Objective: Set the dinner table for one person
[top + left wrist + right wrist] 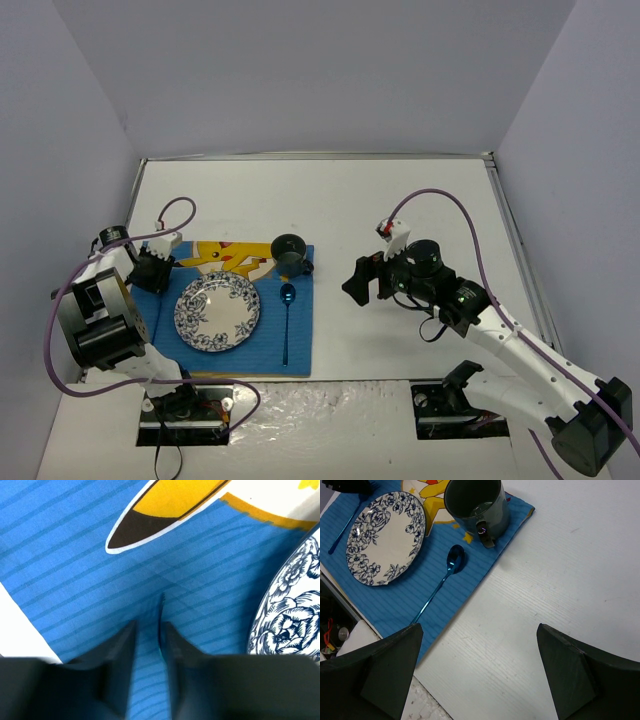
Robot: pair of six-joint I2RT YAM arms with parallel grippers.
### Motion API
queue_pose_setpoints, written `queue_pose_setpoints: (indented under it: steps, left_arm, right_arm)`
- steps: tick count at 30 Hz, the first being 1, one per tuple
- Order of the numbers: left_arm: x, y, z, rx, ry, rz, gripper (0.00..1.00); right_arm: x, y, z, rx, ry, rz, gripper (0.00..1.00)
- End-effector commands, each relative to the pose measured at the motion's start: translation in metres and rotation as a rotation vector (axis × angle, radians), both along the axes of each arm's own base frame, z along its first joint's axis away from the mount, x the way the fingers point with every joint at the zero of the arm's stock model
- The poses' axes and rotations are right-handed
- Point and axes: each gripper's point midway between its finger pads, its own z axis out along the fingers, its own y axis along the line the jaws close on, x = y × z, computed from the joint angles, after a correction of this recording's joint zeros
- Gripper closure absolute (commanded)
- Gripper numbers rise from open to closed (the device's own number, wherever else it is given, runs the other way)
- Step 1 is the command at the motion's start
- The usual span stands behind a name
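Your bench (400,200) is a large, plain white rectangle with a thin metal rim along its far and right edges. It fills the floor between the pale walls and is far bigger than anything on it. Close up, its surface shows faint streaks and scuffs.

On its near-left part lies a blue striped placemat (300,350) with a yellow cartoon figure. The placemat carries a blue-flowered plate (217,312), a dark mug (290,252) at its far right corner and a blue spoon (286,320) just right of the plate.

Your right gripper (362,285) hovers over bare bench beside the placemat's right edge, jaws released and spread wide.

Your left gripper (149,625) sits low over the placemat, left of the plate. Its jaws are drawn to a narrow gap with a thin blue sliver (161,615) against one finger. You cannot tell whether they are clenched on it.
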Motion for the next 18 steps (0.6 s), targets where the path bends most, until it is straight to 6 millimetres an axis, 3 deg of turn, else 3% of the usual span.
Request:
queue_pose_setpoints:
  steps: [1, 11, 18]
  left_arm:
    - [0.022, 0.012, 0.029, 0.051, -0.109, -0.007, 0.63]
    - [0.025, 0.024, 0.037, 0.062, -0.137, 0.048, 0.41]
    - [0.03, 0.029, 0.046, 0.065, -0.157, 0.063, 0.33]
  right_arm:
    - [0.002, 0.005, 0.016, 0.039, -0.055, 0.028, 0.05]
    - [0.001, 0.006, 0.014, 0.036, -0.055, 0.041, 0.05]
    - [0.0, 0.006, 0.014, 0.036, -0.052, 0.048, 0.05]
